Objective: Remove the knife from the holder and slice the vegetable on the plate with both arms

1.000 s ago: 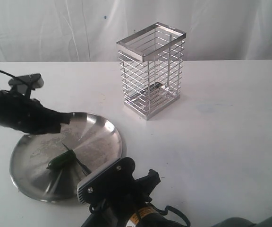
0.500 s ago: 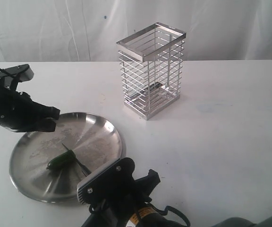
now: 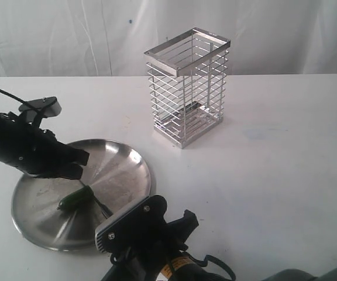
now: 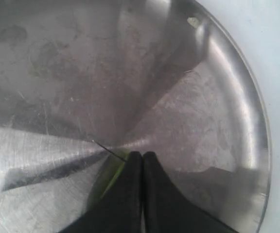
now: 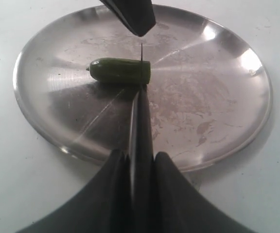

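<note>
Just ahead of my right pincer (image 5: 139,162), clamped on the stiff knife (image 5: 141,116), lies the vegetable (image 5: 120,71), probably slick and roll-prone; my closed, empty left pincer (image 4: 142,159) should pin its rounded end.

Left wrist view: my left gripper (image 4: 142,158), jaws pressed together, hides most of the vegetable (image 4: 107,178), a green sliver showing beside them; the plate (image 4: 218,97) is cropped by the frame. Right wrist view: the knife (image 5: 141,111) handle is buried between my right gripper (image 5: 139,160) jaws
</note>
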`<action>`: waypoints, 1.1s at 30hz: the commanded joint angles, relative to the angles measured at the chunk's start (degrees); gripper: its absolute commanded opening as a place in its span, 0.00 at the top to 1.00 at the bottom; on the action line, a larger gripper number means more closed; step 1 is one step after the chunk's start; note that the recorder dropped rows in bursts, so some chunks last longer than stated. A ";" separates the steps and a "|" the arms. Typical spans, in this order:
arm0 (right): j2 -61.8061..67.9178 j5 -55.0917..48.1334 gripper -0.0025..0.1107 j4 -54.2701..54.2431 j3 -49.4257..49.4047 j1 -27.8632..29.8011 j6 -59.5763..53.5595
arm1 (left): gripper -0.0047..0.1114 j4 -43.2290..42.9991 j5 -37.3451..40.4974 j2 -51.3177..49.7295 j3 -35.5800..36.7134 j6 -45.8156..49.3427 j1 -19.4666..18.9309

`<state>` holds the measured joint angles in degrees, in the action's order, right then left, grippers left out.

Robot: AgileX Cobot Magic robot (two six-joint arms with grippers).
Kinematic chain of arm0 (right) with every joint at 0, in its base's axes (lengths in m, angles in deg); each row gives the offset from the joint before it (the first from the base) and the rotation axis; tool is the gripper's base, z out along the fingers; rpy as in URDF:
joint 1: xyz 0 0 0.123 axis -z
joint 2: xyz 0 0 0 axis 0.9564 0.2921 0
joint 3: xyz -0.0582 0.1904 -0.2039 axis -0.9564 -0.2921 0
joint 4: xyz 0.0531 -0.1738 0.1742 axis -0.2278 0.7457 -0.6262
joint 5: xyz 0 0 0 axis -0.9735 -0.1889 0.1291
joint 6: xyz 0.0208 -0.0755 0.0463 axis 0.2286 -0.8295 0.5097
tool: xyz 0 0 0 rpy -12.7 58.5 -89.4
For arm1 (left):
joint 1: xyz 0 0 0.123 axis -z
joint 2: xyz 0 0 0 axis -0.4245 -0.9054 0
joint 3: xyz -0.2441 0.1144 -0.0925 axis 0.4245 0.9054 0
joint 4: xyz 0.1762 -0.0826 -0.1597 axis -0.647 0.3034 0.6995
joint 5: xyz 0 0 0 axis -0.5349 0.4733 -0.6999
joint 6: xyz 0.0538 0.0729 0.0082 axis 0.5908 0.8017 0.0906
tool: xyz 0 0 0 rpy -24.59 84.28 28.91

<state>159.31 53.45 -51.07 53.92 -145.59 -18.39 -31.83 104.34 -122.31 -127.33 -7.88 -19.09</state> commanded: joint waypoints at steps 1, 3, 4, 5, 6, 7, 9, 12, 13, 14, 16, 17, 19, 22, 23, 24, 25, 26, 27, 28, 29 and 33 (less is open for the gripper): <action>0.20 -1.43 0.98 0.77 0.00 -0.07 -0.52 | 0.95 0.88 0.22 -2.62 0.52 1.75 0.39; 0.20 -1.43 0.98 0.77 0.00 -0.07 -0.52 | 0.95 0.88 0.22 -4.59 0.52 1.88 0.39; 0.20 -1.43 0.98 0.77 0.00 -0.07 -0.52 | 0.95 0.88 0.22 -5.55 0.52 1.88 0.39; 0.20 -1.43 0.98 0.77 0.00 -0.07 -0.52 | 0.95 0.88 -0.01 -6.43 0.52 1.88 0.39; 0.20 -1.43 0.98 0.77 0.00 -0.07 -0.52 | 0.95 0.88 -0.43 -7.00 0.52 1.88 0.39; 0.20 -1.43 0.98 0.77 0.00 -0.07 -0.52 | 0.95 0.88 -1.20 -7.41 0.52 1.88 0.39; 0.30 -1.43 0.98 0.66 0.00 -0.07 -0.64 | 0.95 0.88 -2.71 -7.38 0.52 1.88 0.39; 0.53 -1.43 0.98 0.66 0.00 -0.07 -0.64 | 0.95 0.88 -3.62 -5.72 0.29 1.88 0.39; 0.53 -1.43 0.98 0.66 0.00 -0.07 -0.64 | 0.95 0.88 -3.62 -4.87 0.30 1.88 0.39; 0.53 -1.43 0.98 0.66 0.00 -0.07 -0.64 | 0.95 0.88 -3.62 -3.93 0.17 1.88 0.39; 0.53 -1.54 0.98 0.66 0.00 -0.07 -0.64 | 0.95 0.63 -3.11 -2.12 -0.22 1.88 0.39; 0.53 -1.54 0.98 0.66 0.00 -0.07 -0.64 | 0.95 0.15 -2.73 -1.08 -0.63 1.88 0.39; 0.53 -1.54 0.98 0.66 0.00 -0.07 -0.64 | 0.95 -0.70 -2.44 0.61 -1.09 1.77 0.39; 0.53 -1.68 0.98 0.66 0.00 -0.07 -0.64 | 0.95 -0.70 -2.33 2.18 -1.18 1.77 0.39; 0.53 -1.78 0.98 0.66 0.00 -0.07 -0.64 | 0.95 -0.70 -2.18 2.21 -1.18 1.77 0.39; 0.53 -1.78 0.98 0.66 0.00 -0.07 -0.64 | 0.95 -0.83 -1.87 1.89 -1.18 1.77 0.39; 0.53 -1.78 0.98 0.66 0.00 -0.07 -0.64 | 0.95 -0.93 -1.71 1.41 -1.07 1.68 0.39; 0.53 -1.78 0.98 0.66 0.00 -0.07 -0.64 | 0.95 -0.93 -1.71 0.60 -0.53 1.68 0.39; 0.53 -1.80 0.98 0.54 0.00 -0.07 -0.64 | 0.95 -0.93 -2.00 -0.10 -0.04 1.68 0.39; 0.53 -1.80 0.98 0.42 0.00 -0.07 -0.64 | 0.95 -0.93 -2.44 -0.86 0.53 1.68 0.39; 0.53 -1.80 0.98 0.42 0.00 -0.07 -0.64 | 0.95 -0.93 -2.82 -2.12 1.36 1.68 0.39; 0.53 -1.91 0.98 0.44 0.00 -0.07 -0.64 | 0.95 -0.65 -5.32 -5.12 2.86 1.84 0.39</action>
<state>159.75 52.25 -51.22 53.92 -145.59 -18.49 -32.90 100.10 -126.14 -125.40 -6.22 -19.09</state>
